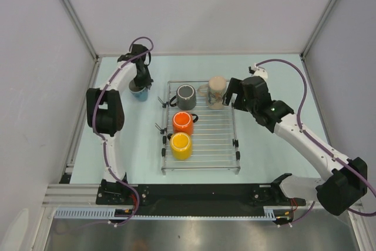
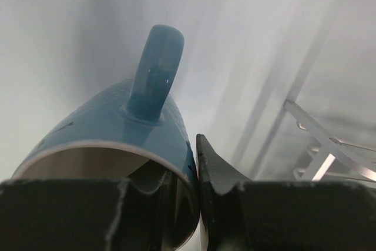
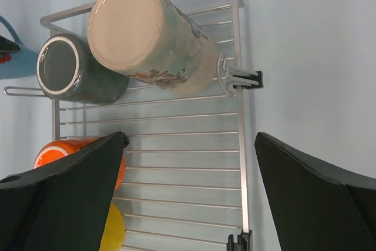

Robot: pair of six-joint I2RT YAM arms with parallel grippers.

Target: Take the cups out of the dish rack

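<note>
The blue mug [image 1: 138,92] is off the dish rack [image 1: 202,145], over the table to its far left. My left gripper [image 1: 140,82] is shut on its rim. In the left wrist view one finger is inside the blue mug [image 2: 117,121] and the other [image 2: 214,168] is outside. My right gripper [image 1: 228,98] is open and empty beside the tall tan mug [image 1: 217,92]. The dark grey mug [image 1: 186,96], orange mug [image 1: 183,123] and yellow mug [image 1: 180,146] stand on the rack. In the right wrist view the tan mug [image 3: 153,33] and grey mug [image 3: 73,72] lie ahead of my open gripper [image 3: 191,139].
Walls close the table at the back and on both sides. The rack's right rail [image 3: 241,145] runs between my right fingers. The orange mug [image 3: 59,148] and yellow mug [image 3: 111,230] show by the left finger. The rack's corner [image 2: 317,145] shows in the left wrist view.
</note>
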